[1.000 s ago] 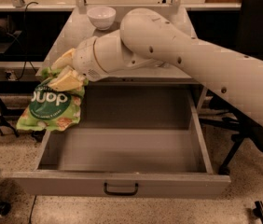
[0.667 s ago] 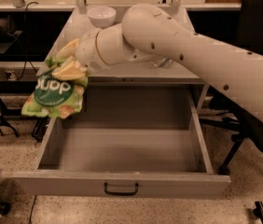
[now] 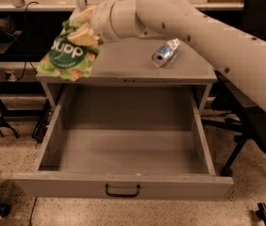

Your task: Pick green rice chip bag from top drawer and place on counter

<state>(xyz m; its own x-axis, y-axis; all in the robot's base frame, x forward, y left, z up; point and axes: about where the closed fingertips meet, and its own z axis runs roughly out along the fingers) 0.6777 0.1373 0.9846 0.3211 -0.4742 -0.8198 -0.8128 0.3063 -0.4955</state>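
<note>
My gripper is shut on the top of the green rice chip bag. The bag hangs from it in the air over the left front corner of the counter. The bag is light green with a dark green round patch and white letters. The top drawer stands pulled out below, grey, with nothing inside that shows. Its black handle is on the front panel. My white arm reaches in from the right, above the counter.
A silver-blue can lies on its side on the counter, right of the middle. A black office chair stands to the right of the cabinet. Dark shelving and cables are at the left. A black stand base is on the floor at the left.
My gripper has lifted the bag from beside the drawer's left edge up and back to the counter's left front corner. The can, hidden before by the arm, shows now.
</note>
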